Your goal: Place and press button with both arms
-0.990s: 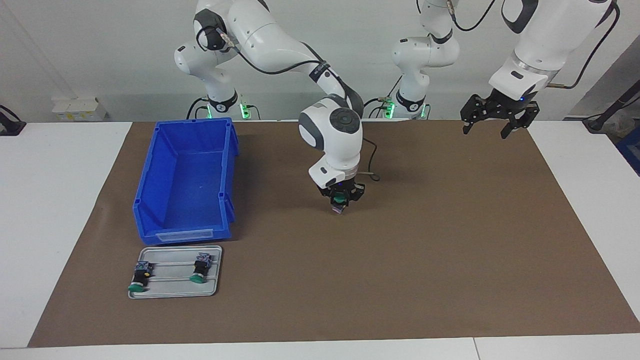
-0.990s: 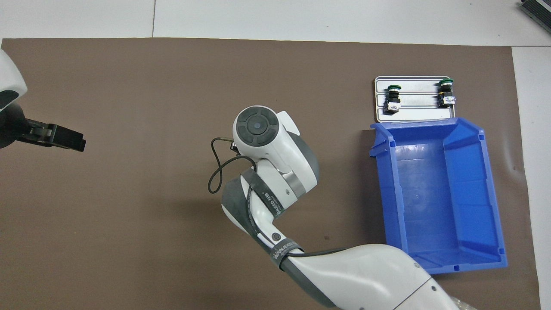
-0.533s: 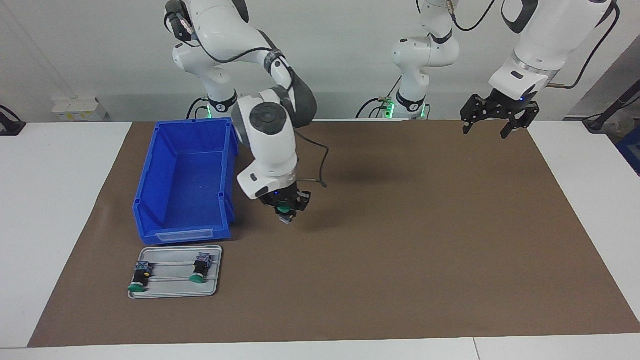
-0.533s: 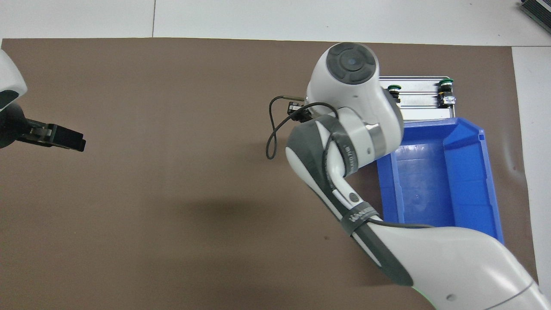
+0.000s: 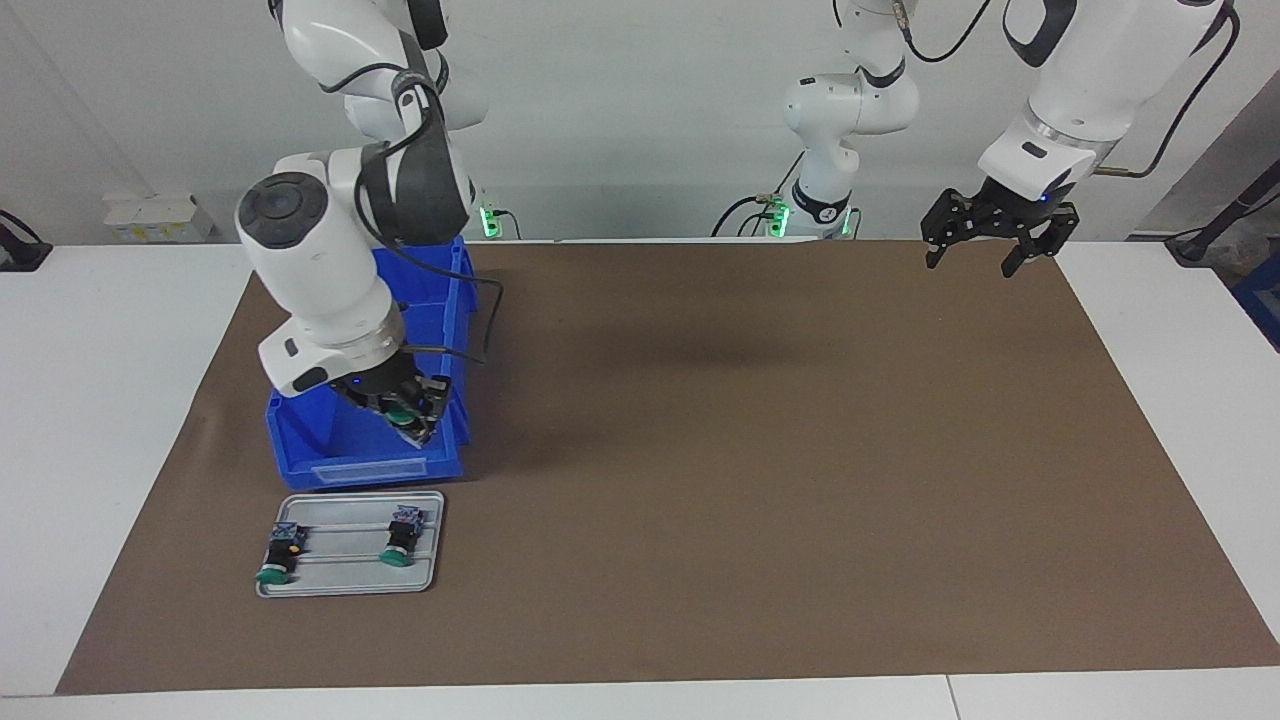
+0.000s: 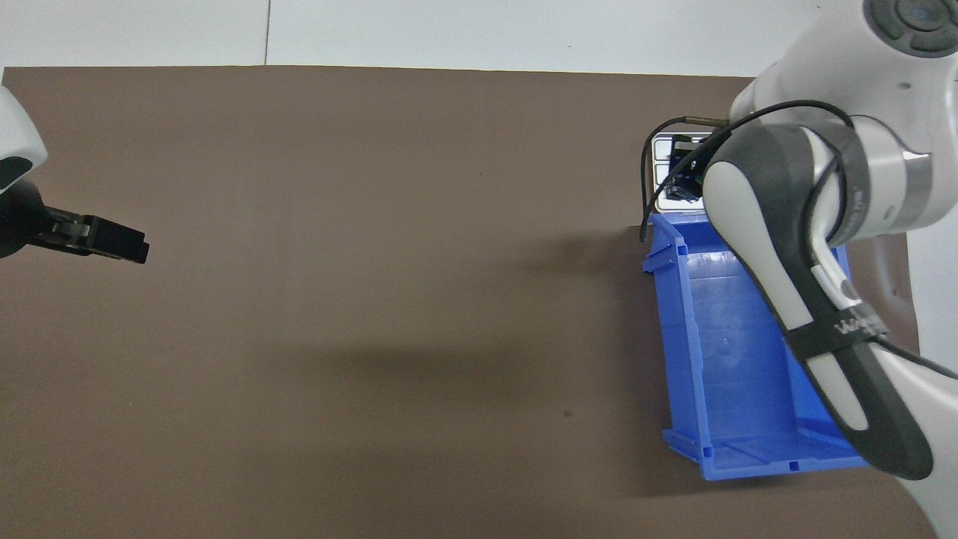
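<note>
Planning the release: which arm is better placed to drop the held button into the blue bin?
Right: the right gripper already grips the button over the blue bin. The left gripper hangs open over the mat's other end.

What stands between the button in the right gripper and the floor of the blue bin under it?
Nothing visible. The right gripper holds the green-capped button over the end of the blue bin farthest from the robots, and the bin floor that shows looks bare. The left gripper waits open, well away.

Right pincer (image 5: 412, 417) clamped (pointing down, raised), left pincer (image 5: 995, 243) spread, raised
</note>
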Robot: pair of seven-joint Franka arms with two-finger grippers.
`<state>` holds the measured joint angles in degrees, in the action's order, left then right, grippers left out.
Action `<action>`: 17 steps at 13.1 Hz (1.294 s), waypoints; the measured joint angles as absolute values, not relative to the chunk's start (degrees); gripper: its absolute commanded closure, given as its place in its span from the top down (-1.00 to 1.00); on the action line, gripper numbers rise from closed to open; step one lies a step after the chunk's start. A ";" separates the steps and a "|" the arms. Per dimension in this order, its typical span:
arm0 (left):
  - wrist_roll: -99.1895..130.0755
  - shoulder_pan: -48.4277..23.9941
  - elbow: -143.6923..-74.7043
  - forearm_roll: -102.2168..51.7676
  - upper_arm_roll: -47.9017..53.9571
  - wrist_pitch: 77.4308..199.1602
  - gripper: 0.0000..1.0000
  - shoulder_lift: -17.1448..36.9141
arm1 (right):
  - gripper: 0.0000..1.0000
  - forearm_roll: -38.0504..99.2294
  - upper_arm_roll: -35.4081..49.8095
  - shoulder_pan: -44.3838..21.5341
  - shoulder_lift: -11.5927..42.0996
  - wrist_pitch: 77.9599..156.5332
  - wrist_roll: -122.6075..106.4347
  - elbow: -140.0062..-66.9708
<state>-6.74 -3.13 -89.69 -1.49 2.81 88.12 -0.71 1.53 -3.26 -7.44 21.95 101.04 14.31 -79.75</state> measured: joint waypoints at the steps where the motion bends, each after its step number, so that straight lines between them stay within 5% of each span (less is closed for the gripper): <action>1: -6.73 -3.13 -89.69 -1.49 2.82 88.12 1.00 -0.71 | -0.72 1.53 -3.27 -5.48 21.86 100.99 12.56 -80.39; 11: -6.73 -3.13 -89.69 -1.49 2.81 88.12 1.00 -0.71 | -0.74 1.53 -2.69 -3.24 11.69 115.31 13.36 -107.78; 17: -6.73 -3.13 -89.69 -1.49 2.81 88.12 1.00 -0.71 | -0.74 1.53 -2.66 -3.41 11.00 129.56 13.94 -117.69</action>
